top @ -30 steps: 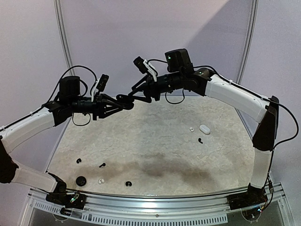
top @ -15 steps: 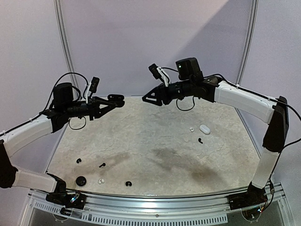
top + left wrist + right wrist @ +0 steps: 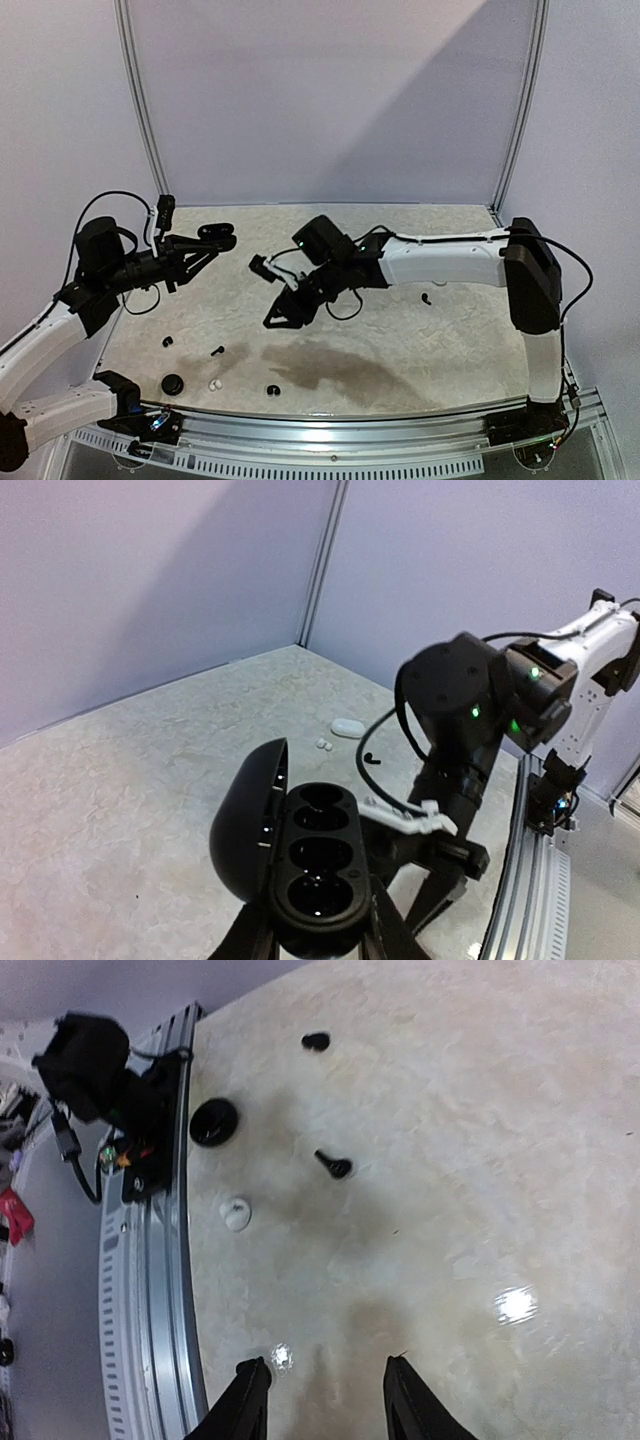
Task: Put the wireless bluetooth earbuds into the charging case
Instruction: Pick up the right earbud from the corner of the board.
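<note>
The pale mottled surface (image 3: 400, 340) carried everything loose. Over it the right arm (image 3: 440, 262) reached down toward the near-left area, while the left arm (image 3: 50, 330) kept its load raised over the left side.

The left end effector (image 3: 318, 942) was clenched on the black charging case (image 3: 315, 865), which was held off the surface with its lid (image 3: 248, 815) swung open. The wells looked empty, so by my reading nothing had been seated and the whole job of picking and inserting was left. The right end effector (image 3: 325, 1400) hung above the surface, released, with nothing between its fingers.

A white case (image 3: 348, 727) lay toward the far right. A round black piece (image 3: 214, 1121) sat just beside the front rail (image 3: 150, 1290); whether it was a cap or another case I could not tell.

Smallest were the earbuds, all lying loose:
- Ahead of the right end effector: a stemmed black earbud (image 3: 335, 1165), a white earbud (image 3: 235, 1212) and a farther black earbud (image 3: 316, 1041).
- Near the white case: a white pair (image 3: 322, 744) and a lone black earbud (image 3: 372, 758).

In the top view the right arm hid the white case. The left fingertips showed just above the frame's bottom edge. Whether the black case takes the black buds only was unclear.
</note>
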Available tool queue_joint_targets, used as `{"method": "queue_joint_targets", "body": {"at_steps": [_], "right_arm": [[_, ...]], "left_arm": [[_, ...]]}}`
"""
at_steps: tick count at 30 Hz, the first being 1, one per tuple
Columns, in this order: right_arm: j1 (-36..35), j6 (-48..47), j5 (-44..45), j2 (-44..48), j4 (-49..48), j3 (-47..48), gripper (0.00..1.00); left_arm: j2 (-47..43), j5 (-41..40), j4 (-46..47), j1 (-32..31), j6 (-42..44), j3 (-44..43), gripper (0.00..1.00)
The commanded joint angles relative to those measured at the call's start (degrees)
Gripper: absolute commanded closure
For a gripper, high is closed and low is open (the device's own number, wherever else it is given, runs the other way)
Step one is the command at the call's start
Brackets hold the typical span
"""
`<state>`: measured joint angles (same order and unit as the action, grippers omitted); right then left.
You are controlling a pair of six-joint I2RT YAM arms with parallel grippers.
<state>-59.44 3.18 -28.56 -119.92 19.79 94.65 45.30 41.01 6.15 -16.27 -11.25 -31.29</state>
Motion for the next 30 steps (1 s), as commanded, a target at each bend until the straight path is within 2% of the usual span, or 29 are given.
{"method": "queue_joint_targets", "body": {"at_steps": [1, 12, 17, 30], "right_arm": [[-3.5, -5.3, 2.5, -2.0, -1.9, -2.3, 0.61], [-8.6, -4.1, 6.2, -6.6, -4.6, -4.9, 0.71], [-8.7, -3.4, 7.2, -6.4, -5.7, -7.5, 0.76], [-10.8, -2.2, 7.3, -7.5, -6.6, -9.8, 0.75]], "left_arm": [[-3.8, -3.9, -5.0, 0.5, 1.2, 2.6, 1.0], [-7.3, -5.7, -1.3, 0.6, 0.3, 6.7, 1.0], [-9.3, -4.6, -3.4, 0.5, 0.8, 6.9, 1.0], [-10.2, -3.2, -5.6, 0.5, 3.4, 6.7, 1.0]]}}
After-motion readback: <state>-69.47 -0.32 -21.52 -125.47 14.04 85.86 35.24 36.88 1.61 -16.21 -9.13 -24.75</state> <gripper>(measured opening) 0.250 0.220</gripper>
